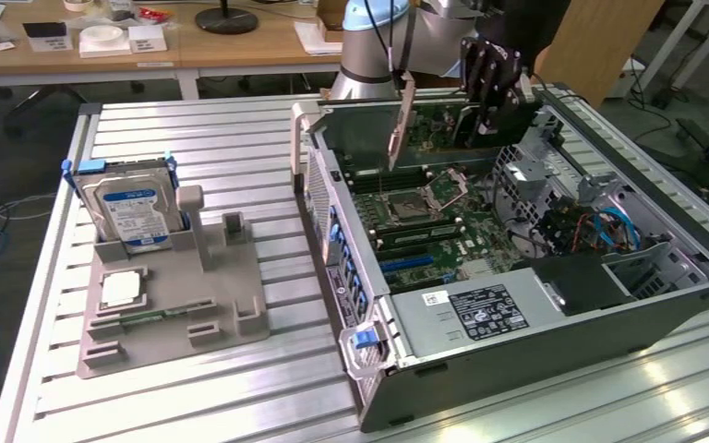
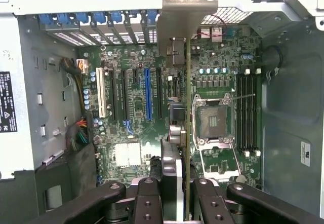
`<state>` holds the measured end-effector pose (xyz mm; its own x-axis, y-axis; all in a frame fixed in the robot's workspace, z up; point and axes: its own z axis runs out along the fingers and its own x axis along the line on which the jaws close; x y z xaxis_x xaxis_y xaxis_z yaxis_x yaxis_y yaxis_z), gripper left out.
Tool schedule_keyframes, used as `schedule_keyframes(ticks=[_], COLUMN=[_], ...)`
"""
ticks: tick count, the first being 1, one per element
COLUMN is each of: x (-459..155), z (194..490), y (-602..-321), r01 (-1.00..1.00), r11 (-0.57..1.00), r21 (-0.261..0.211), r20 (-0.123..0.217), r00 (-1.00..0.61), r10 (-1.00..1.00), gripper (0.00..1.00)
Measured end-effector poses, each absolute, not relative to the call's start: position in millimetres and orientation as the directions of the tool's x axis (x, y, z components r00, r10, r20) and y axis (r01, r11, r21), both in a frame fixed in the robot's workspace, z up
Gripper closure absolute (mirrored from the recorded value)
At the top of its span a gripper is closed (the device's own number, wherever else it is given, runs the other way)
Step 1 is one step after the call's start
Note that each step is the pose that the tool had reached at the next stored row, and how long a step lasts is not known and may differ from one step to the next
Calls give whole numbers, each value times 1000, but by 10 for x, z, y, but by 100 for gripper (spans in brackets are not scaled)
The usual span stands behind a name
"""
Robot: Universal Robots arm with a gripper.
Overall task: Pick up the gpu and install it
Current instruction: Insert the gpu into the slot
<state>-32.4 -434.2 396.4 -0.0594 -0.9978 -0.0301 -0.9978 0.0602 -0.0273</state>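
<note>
Edge-on in the wrist view, the gpu (image 2: 188, 133) is a thin card with its silver bracket (image 2: 185, 16) at the far end. My gripper (image 2: 174, 206) is shut on it, black fingers (image 2: 147, 203) clamping both faces. The card hangs upright over the motherboard (image 2: 131, 117) of the open computer case (image 1: 515, 369), above the expansion slots beside the blue slot (image 2: 148, 95) and apart from them. In the exterior view my gripper (image 1: 497, 97) holds the gpu (image 1: 401, 125) above the case's far end, bracket toward the exterior view's left.
A grey fixture (image 1: 225, 309) on the slatted table at the exterior view's left holds a silver hard drive (image 1: 133, 208), a processor chip (image 1: 121, 288) and a memory stick (image 1: 145, 318). Inside the case are the processor socket (image 2: 212, 120), cables (image 1: 601, 231) and the power supply (image 1: 490, 309).
</note>
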Motion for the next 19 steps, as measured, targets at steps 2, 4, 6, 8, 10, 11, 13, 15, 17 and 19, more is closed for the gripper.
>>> schedule_keyframes(ticks=[2,4,6,8,10,11,13,15,17,19], x=[-323,-322,-321,-318,-318,-318,-318,-317,-317,-317], z=[3956,3945,3934,3919,3885,3867,3830,3793,3758,3722], y=[-4343,-4343,-4343,-4343,-4343,-4343,-4344,-4347,-4348,-4353], r01=[-998,-999,-999,-999,-999,-999,-999,-999,-999,-999], r11=[53,46,40,36,36,36,36,34,31,28], r21=[-27,-27,-27,-27,-27,-27,-27,-26,-25,-25], r20=[-30,-30,-30,-30,-30,-30,-30,-30,-30,-30], r00=[-52,-45,-39,-35,-35,-35,-35,-33,-30,-27], r10=[-998,-999,-999,-999,-999,-999,-999,-999,-999,-999], gripper=[72,72,72,72,72,72,72,72,72,72])
